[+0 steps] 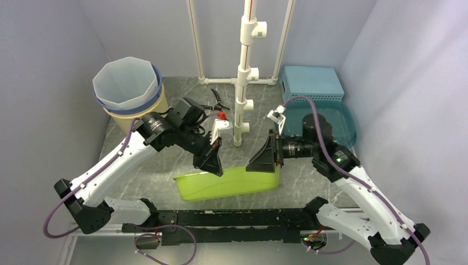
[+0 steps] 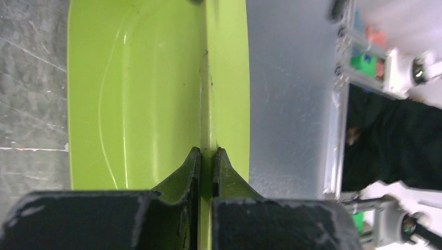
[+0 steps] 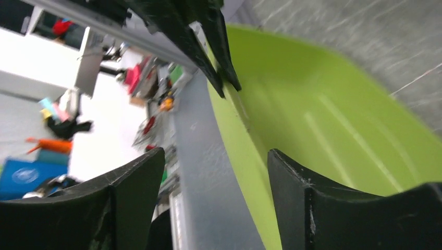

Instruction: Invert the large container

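Observation:
The large lime-green container (image 1: 226, 185) is held up off the table, near the front edge. My left gripper (image 1: 212, 164) is shut on its upper rim near the left end; the left wrist view shows both fingers (image 2: 207, 152) pinching the thin green rim (image 2: 207, 94). My right gripper (image 1: 264, 160) is open at the right end. In the right wrist view its fingers (image 3: 216, 161) straddle the container's rim (image 3: 245, 172) without closing. The left gripper (image 3: 219, 57) shows there on the far rim.
A stack of buckets (image 1: 128, 85) stands at the back left. A white pipe stand (image 1: 244, 72) rises mid-table, with pliers (image 1: 218, 99) beside it. A blue basket (image 1: 310, 83) and a teal tray (image 1: 345, 118) are at the back right.

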`<act>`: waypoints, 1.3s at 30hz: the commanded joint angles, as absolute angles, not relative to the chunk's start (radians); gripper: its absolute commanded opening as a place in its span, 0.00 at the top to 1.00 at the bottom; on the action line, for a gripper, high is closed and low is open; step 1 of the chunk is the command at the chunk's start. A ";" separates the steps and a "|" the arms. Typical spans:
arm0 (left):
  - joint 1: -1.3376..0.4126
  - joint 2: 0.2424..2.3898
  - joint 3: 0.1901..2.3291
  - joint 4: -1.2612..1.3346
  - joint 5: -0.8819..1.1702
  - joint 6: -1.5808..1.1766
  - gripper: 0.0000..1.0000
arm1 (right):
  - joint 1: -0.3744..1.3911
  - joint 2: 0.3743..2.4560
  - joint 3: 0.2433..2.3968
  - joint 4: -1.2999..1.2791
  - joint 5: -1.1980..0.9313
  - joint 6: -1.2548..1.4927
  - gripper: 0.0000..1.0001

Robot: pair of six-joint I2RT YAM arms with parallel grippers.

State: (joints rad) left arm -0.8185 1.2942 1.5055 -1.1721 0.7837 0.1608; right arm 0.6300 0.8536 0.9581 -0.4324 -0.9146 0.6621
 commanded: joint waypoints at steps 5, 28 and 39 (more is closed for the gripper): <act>-0.647 1.174 1.250 -0.616 1.096 -0.284 0.97 | 0.626 0.778 1.199 -0.702 -0.444 0.565 0.20; -0.487 1.247 1.164 -0.180 1.346 -0.667 0.97 | 0.626 0.705 1.230 -0.880 -0.003 0.498 0.18; -0.487 1.264 1.332 -0.634 1.320 -0.368 0.97 | 0.626 0.788 1.315 -0.842 -0.196 0.071 0.23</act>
State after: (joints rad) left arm -0.4896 1.2613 1.2377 -0.4644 1.2835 -0.5175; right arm 0.6285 0.7673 1.2709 -0.8852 -0.0990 0.2832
